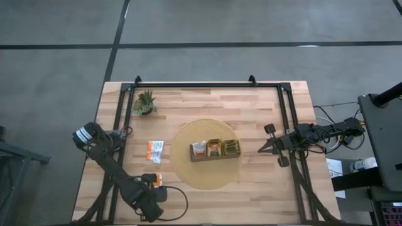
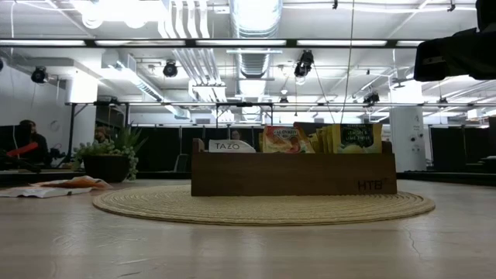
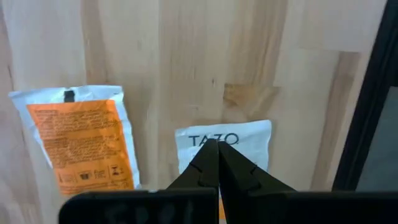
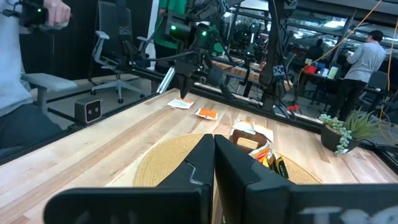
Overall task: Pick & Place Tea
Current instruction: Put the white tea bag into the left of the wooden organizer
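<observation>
Sachets are partly sorted: I'm seeing several standing in the wooden tray (image 1: 215, 156) on the round mat (image 1: 207, 179), while two are lying on the surface (image 1: 251, 182) left of it. I'm holding the left tool (image 3: 218, 147) closed above the TAZO sachet (image 3: 249, 138). The right tool (image 4: 214, 140) is idling closed, right of the tray.

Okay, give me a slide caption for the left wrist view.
Left pincer, shut, over a white TAZO sachet on the table, an orange sachet lying beside it.
</observation>
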{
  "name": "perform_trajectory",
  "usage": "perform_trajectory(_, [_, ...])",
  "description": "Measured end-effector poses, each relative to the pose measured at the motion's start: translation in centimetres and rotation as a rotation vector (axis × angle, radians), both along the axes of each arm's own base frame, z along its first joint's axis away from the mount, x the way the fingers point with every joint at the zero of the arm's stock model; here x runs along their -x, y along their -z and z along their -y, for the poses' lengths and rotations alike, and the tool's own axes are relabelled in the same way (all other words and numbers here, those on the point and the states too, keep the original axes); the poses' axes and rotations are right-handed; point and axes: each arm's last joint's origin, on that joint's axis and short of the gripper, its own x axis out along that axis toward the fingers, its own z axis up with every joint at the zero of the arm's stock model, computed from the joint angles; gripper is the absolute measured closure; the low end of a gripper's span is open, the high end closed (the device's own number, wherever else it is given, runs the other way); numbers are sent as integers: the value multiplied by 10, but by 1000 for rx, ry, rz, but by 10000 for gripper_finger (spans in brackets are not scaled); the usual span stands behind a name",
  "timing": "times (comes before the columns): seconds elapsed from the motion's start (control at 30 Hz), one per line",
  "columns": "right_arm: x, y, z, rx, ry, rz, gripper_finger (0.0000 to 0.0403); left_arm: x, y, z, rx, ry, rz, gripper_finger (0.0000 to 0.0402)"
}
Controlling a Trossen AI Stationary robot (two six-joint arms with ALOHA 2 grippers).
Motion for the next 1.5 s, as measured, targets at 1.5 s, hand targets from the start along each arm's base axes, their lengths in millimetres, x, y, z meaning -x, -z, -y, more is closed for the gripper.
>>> perform_trajectory(1.5, [0,0,0,0,0,0,394,-6,20,-24,39,157,-102,307])
